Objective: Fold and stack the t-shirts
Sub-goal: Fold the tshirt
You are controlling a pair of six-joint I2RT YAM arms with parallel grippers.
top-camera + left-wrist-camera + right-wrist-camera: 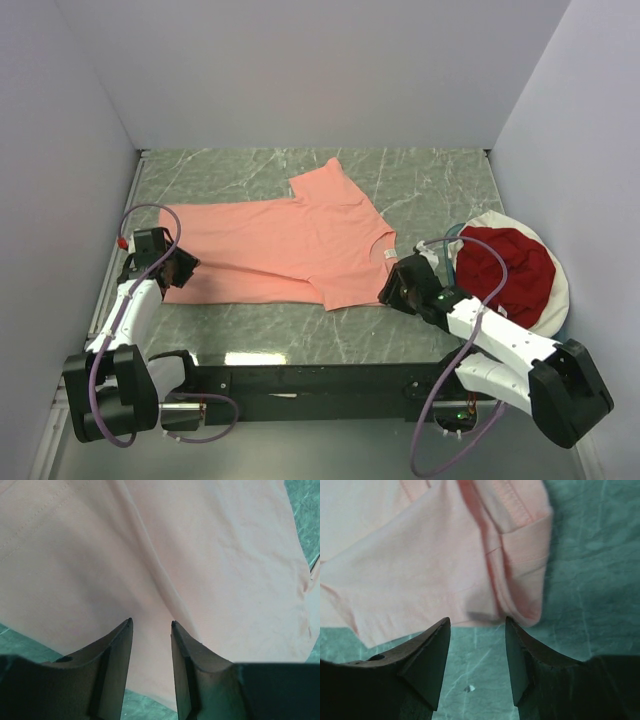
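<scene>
A salmon-pink t-shirt [285, 245] lies spread flat on the green marble table, its white neck label [389, 254] at the right. A dark red t-shirt [505, 272] lies crumpled in the round basket. My left gripper [180, 268] is open over the pink shirt's bottom hem corner at the left; in the left wrist view [151, 622] pink cloth [200, 555] fills the frame between the fingers. My right gripper [392, 288] is open just off the shirt's near shoulder; in the right wrist view [477, 620] the folded shoulder edge by the neck lies just ahead of the fingertips.
The white-rimmed round basket [556, 305] stands at the right beside my right arm. Grey walls close in the table on the left, back and right. Bare green tabletop [300, 325] lies between the shirt and the arm bases.
</scene>
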